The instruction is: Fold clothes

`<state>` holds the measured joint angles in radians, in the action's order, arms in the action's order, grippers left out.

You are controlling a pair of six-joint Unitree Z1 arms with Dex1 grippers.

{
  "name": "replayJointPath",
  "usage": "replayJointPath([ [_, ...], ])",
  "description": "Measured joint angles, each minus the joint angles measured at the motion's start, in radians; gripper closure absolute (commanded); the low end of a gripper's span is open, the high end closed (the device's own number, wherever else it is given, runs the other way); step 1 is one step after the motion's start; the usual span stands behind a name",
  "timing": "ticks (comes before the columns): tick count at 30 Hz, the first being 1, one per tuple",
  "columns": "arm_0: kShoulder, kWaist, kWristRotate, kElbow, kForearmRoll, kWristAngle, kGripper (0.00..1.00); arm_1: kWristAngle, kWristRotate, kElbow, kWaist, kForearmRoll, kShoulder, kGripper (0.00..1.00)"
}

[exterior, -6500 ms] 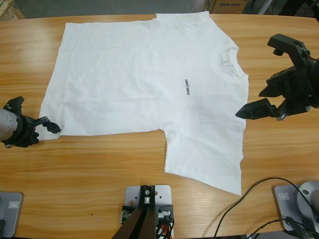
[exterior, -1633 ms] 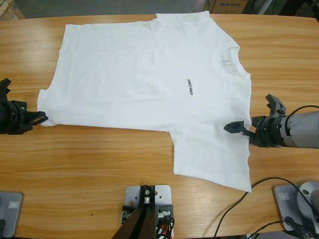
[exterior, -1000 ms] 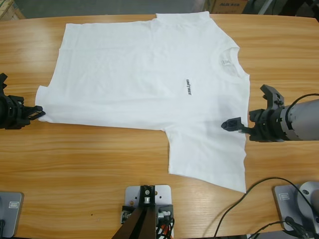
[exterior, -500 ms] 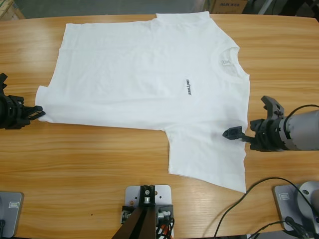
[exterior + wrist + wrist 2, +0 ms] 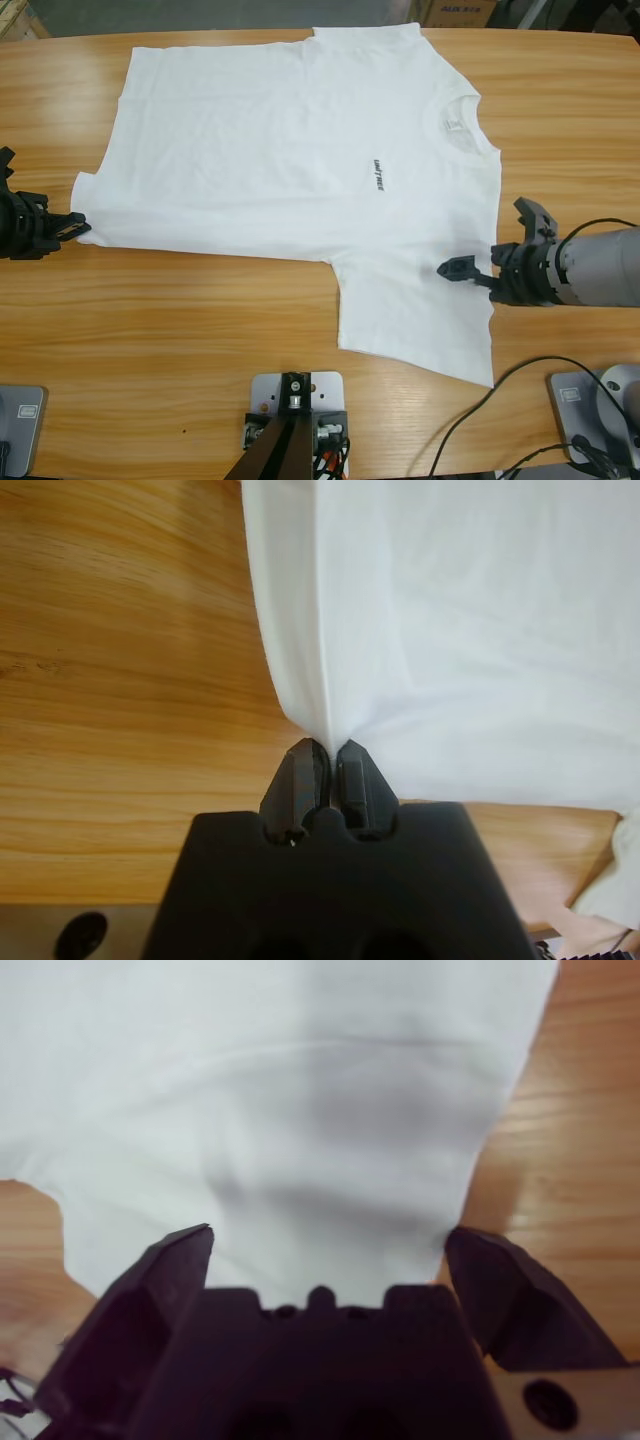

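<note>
Item: white T-shirt (image 5: 290,150), short-sleeved, round ribbed collar (image 5: 462,125), small dark lettering (image 5: 376,176) across the chest. It is laid flat and face up on the wooden surface (image 5: 180,330), collar toward the right end and hem toward the left end as seen from the high view. One sleeve (image 5: 420,310) is spread toward the near edge; the other (image 5: 365,38) reaches the far edge. A label is seen inside the collar; its print cannot be read.

Left gripper (image 5: 72,227): positioned at the left end of the surface, at the near hem corner of the T-shirt. In the left wrist view the jaws (image 5: 326,772) are pressed together with a fold of white cloth pinched between them; the fabric is drawn up from the tips into a narrow ridge and fans out beyond it across the wood.

Right gripper (image 5: 490,250): positioned at the right end of the surface, at the shoulder edge beside the near sleeve. Its jaws are spread wide. One fingertip (image 5: 452,268) is seen over the cloth in the high view, the other lying off the shirt's edge over bare wood. In the right wrist view (image 5: 325,1250) the cloth runs in between the two parted jaws up to the gripper body, and nothing is clamped.

A black cable (image 5: 510,385) lies on the surface near the right front corner.
</note>
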<state>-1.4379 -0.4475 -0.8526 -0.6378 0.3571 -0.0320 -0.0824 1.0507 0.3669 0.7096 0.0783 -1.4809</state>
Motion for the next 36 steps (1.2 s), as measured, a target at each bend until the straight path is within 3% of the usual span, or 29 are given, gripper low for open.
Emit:
replayJointPath([
  [3,0.0,0.0,0.0,0.0,0.0,0.0,1.0,-0.005,0.0,-0.001,0.0,-0.014,-0.003,0.451],
  [7,0.0,0.0,0.0,0.0,0.0,0.0,1.0,-0.013,0.0,-0.006,0.0,-0.025,-0.01,0.918],
  [8,0.0,0.0,0.0,0.0,0.0,0.0,1.0,-0.013,0.001,-0.009,0.0,-0.026,-0.01,0.987],
  [26,0.0,0.0,0.001,-0.002,0.0,0.0,1.0,-0.015,0.012,-0.042,0.0,-0.028,0.012,1.0],
  [36,0.005,0.0,0.01,-0.01,0.004,0.0,1.0,-0.015,-0.101,-0.015,0.0,0.003,0.064,1.0],
])
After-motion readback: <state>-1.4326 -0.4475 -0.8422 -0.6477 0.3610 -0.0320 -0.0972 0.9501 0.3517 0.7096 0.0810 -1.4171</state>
